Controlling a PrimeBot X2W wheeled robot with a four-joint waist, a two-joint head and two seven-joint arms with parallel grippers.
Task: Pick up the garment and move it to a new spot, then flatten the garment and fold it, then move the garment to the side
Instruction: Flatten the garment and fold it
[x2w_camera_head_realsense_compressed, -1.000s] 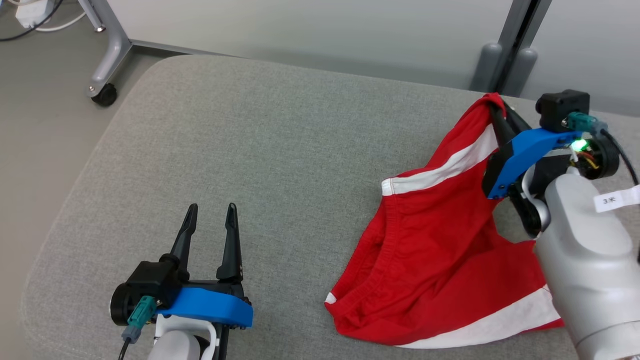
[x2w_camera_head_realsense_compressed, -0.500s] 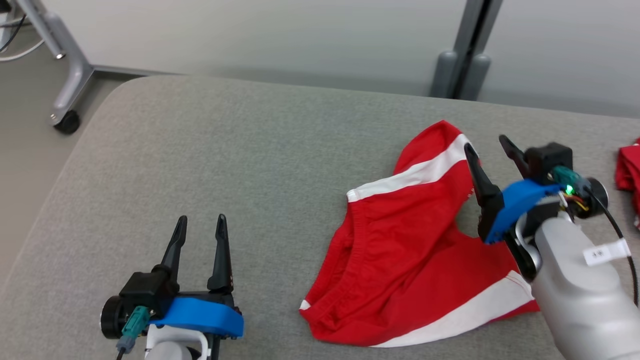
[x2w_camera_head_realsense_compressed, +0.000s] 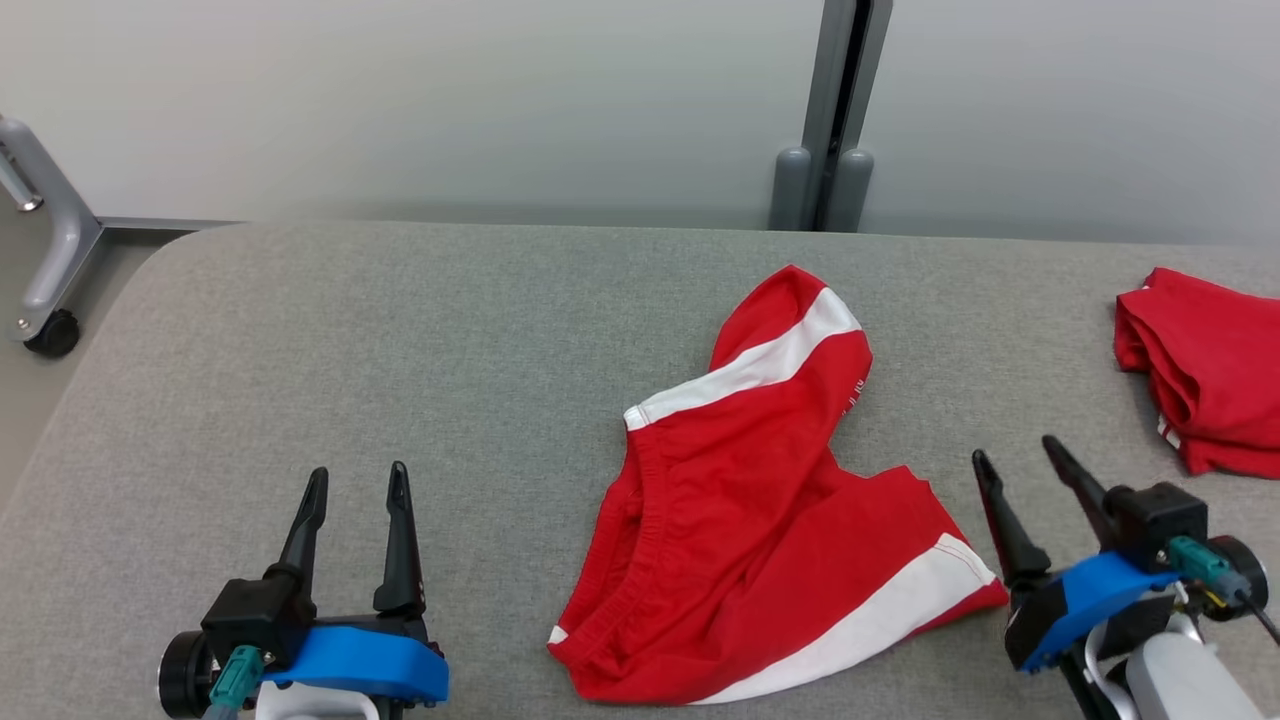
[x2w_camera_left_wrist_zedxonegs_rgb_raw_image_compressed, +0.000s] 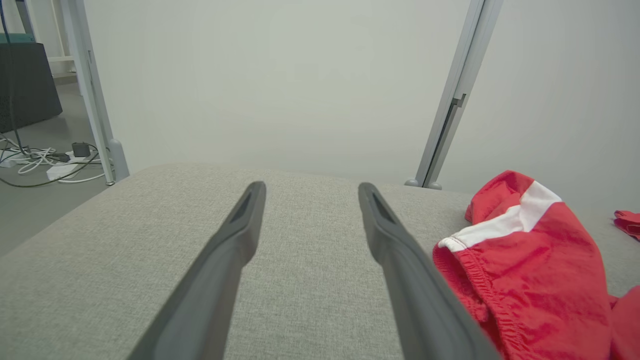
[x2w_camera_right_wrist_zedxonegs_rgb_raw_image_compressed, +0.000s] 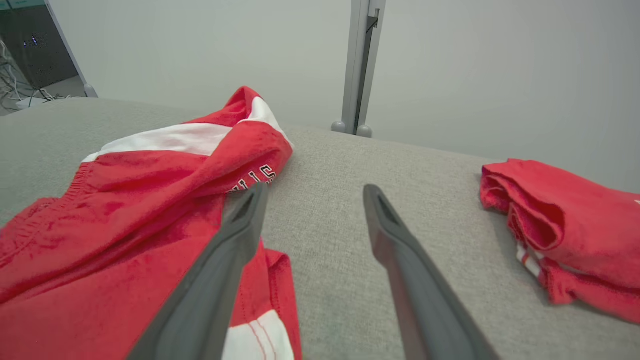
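The garment (x2w_camera_head_realsense_compressed: 760, 500), red shorts with white stripes, lies crumpled in the middle of the grey cushioned surface (x2w_camera_head_realsense_compressed: 400, 330). It also appears at the right of the left wrist view (x2w_camera_left_wrist_zedxonegs_rgb_raw_image_compressed: 530, 260) and at the left of the right wrist view (x2w_camera_right_wrist_zedxonegs_rgb_raw_image_compressed: 125, 210). My right gripper (x2w_camera_head_realsense_compressed: 1015, 455) stands open just right of the garment's lower corner, nothing between its fingers. My left gripper (x2w_camera_head_realsense_compressed: 357, 475) is open at the lower left, well apart from the garment, over bare fabric.
A second red garment (x2w_camera_head_realsense_compressed: 1200, 370) lies folded at the right edge of the surface, also in the right wrist view (x2w_camera_right_wrist_zedxonegs_rgb_raw_image_compressed: 560, 225). A grey post (x2w_camera_head_realsense_compressed: 835, 110) stands behind the surface. A wheeled frame leg (x2w_camera_head_realsense_compressed: 45, 270) is on the floor at far left.
My right gripper opened and let go of the garment's upper edge, which dropped onto the surface. The right arm drew back toward me. The head camera swung right, bringing the second garment into view.
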